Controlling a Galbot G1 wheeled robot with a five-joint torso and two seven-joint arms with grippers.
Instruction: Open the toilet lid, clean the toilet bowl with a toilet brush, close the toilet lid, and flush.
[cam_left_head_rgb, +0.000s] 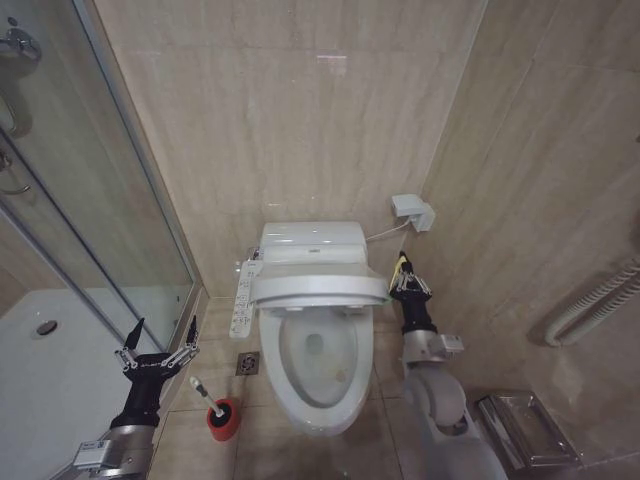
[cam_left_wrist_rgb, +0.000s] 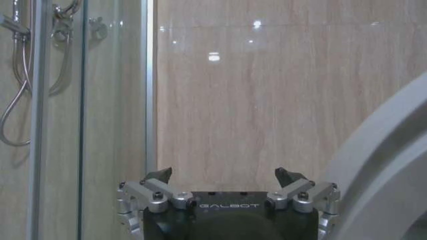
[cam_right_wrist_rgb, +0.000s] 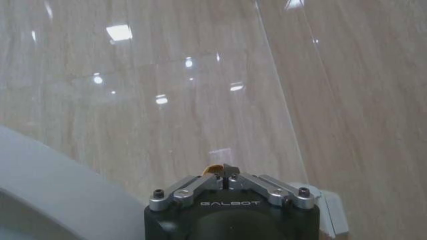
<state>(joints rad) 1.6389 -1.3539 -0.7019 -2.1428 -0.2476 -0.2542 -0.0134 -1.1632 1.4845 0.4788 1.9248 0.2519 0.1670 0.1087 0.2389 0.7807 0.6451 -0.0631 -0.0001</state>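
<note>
The white toilet lid (cam_left_head_rgb: 318, 285) is lifted partway, its front edge hanging over the toilet bowl (cam_left_head_rgb: 318, 372), whose water hole shows below. At the lid's right edge my right gripper (cam_left_head_rgb: 403, 272) (cam_right_wrist_rgb: 225, 172) is shut on the yellow-green strap (cam_left_head_rgb: 400, 262) (cam_right_wrist_rgb: 212, 169). The lid's white curve (cam_right_wrist_rgb: 47, 185) lies beside it in the right wrist view. My left gripper (cam_left_head_rgb: 160, 338) (cam_left_wrist_rgb: 225, 175) is open and empty, held above the floor left of the bowl. The toilet brush (cam_left_head_rgb: 203, 392) stands in its red holder (cam_left_head_rgb: 223, 420) just right of that arm.
A glass shower door (cam_left_head_rgb: 90, 200) and white shower tray (cam_left_head_rgb: 50, 370) close off the left. A control panel (cam_left_head_rgb: 243, 298) sticks out on the toilet's left, with a floor drain (cam_left_head_rgb: 248, 363) below it. A metal rack (cam_left_head_rgb: 520, 425) and a hose (cam_left_head_rgb: 590, 300) are at the right wall.
</note>
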